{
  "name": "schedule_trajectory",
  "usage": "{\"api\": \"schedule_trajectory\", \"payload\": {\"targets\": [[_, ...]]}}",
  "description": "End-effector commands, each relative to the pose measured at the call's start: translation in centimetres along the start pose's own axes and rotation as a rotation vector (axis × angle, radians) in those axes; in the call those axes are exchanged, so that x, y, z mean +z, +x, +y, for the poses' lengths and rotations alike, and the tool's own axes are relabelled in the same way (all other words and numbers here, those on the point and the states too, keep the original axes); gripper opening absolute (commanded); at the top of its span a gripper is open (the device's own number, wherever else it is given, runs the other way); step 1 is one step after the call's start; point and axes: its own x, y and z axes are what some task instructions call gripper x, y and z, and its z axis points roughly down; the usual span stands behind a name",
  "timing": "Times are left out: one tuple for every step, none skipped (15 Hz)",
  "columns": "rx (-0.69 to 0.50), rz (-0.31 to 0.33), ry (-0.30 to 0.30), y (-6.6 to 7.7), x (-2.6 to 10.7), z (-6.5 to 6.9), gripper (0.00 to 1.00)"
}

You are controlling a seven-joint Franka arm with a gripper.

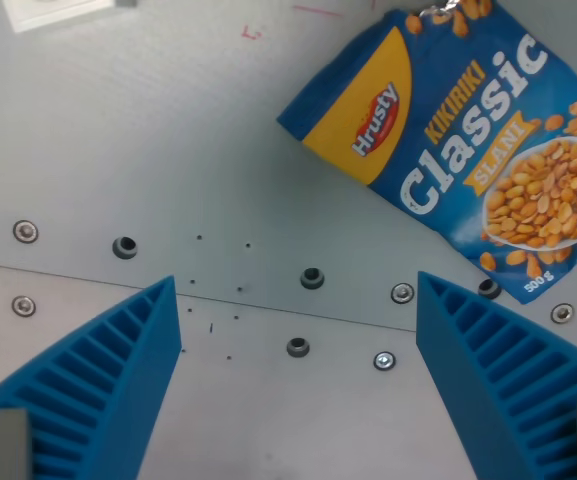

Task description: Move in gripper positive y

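My gripper (298,290) is open and empty above a grey metal table (168,150). Its two blue ribbed fingers (108,380) stand wide apart at the bottom of the wrist view, one at the left and one at the right. A blue bag of Hrusty Classic peanuts (468,140) lies flat on the table at the upper right, tilted, beyond the right finger and apart from it.
A white object (53,10) lies at the top left edge. Small pink marks (251,33) are on the table near the top. Several screws and bolt holes (312,277) line a seam between the table plates, between the fingers.
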Motion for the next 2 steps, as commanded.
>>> {"api": "schedule_trajectory", "payload": {"targets": [[-0.020,-0.009,0.013,0.58,-0.20,1.73,1.00],[-0.020,-0.009,0.013,0.59,-0.20,2.23,1.00]]}}
